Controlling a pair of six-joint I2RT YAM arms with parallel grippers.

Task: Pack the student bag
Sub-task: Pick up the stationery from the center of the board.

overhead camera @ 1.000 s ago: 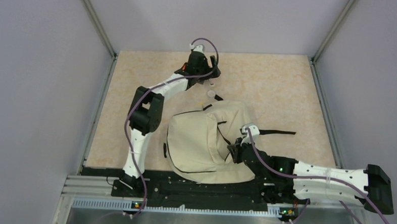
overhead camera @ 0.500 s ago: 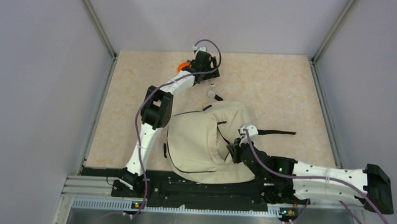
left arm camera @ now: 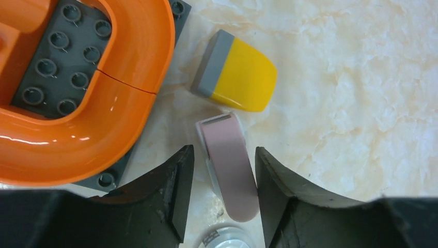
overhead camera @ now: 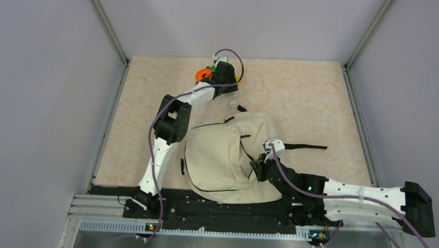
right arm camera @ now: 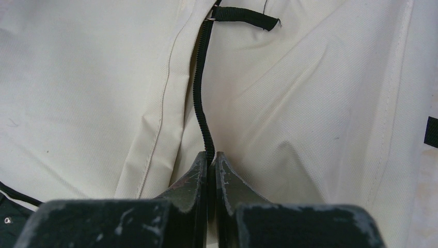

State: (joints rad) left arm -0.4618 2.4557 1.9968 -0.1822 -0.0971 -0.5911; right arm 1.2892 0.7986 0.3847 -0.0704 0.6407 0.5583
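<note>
Marbled tabletop [left arm camera: 361, 77]: left gripper [left arm camera: 223, 151] gapes astride the pink block [left arm camera: 230, 178]. Lower squarely, close gently! Right gripper [right arm camera: 210, 161] is clamped tight on the zipper [right arm camera: 199, 88] of the student bag [right arm camera: 320, 93].

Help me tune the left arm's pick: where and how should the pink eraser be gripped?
Grip the pink eraser across its two long sides, near mid-length, coming straight down from above. It lies flat on the table, narrow and oblong, its length running between the fingers of the open left gripper, which straddle it. The yellow eraser crowds its far end, so an end-on grip looks poorer.
</note>
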